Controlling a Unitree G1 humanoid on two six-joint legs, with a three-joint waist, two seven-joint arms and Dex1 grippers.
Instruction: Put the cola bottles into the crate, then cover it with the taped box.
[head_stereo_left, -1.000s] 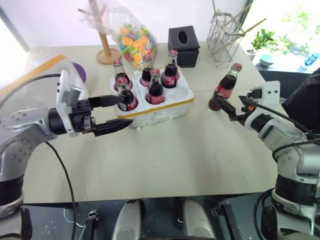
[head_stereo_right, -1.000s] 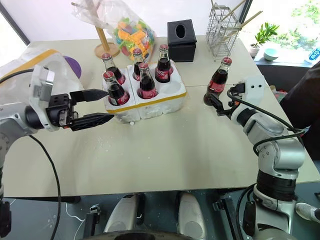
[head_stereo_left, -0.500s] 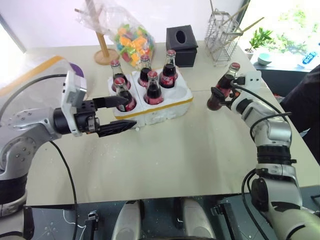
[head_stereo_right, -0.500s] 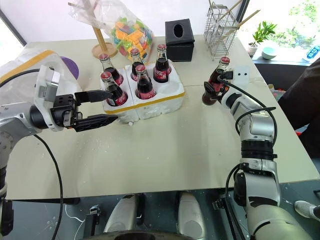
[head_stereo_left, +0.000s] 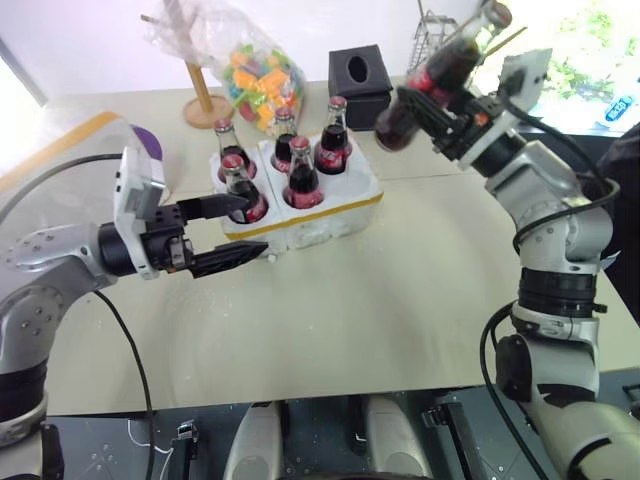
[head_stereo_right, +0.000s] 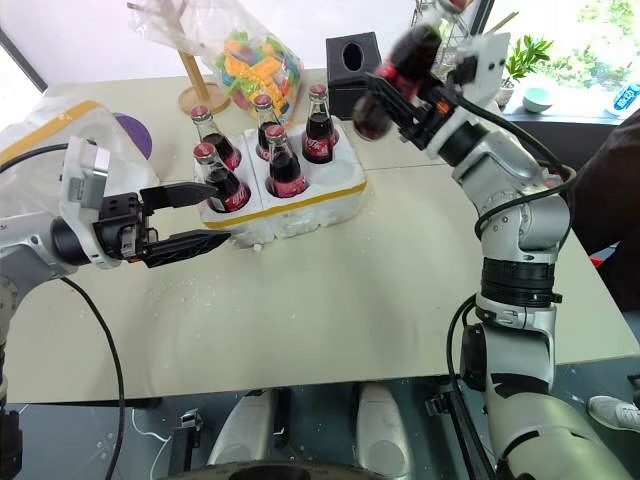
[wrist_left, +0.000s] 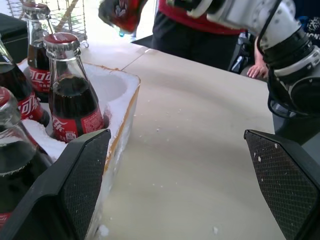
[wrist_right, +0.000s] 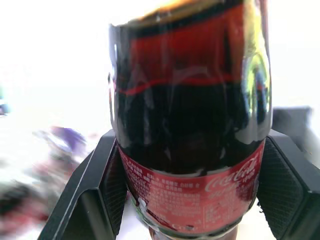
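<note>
- Five cola bottles (head_stereo_left: 303, 172) upright in crate (head_stereo_left: 330, 213), beside wide-spread left claw (head_stereo_left: 232, 233); one hole free.
- Bare worktop (head_stereo_left: 400, 300) beyond left claw.
- Clamped in right claw (head_stereo_left: 432, 113): sixth bottle (head_stereo_left: 440, 75), dark, red-labelled, tilted, raised above crate.
</note>
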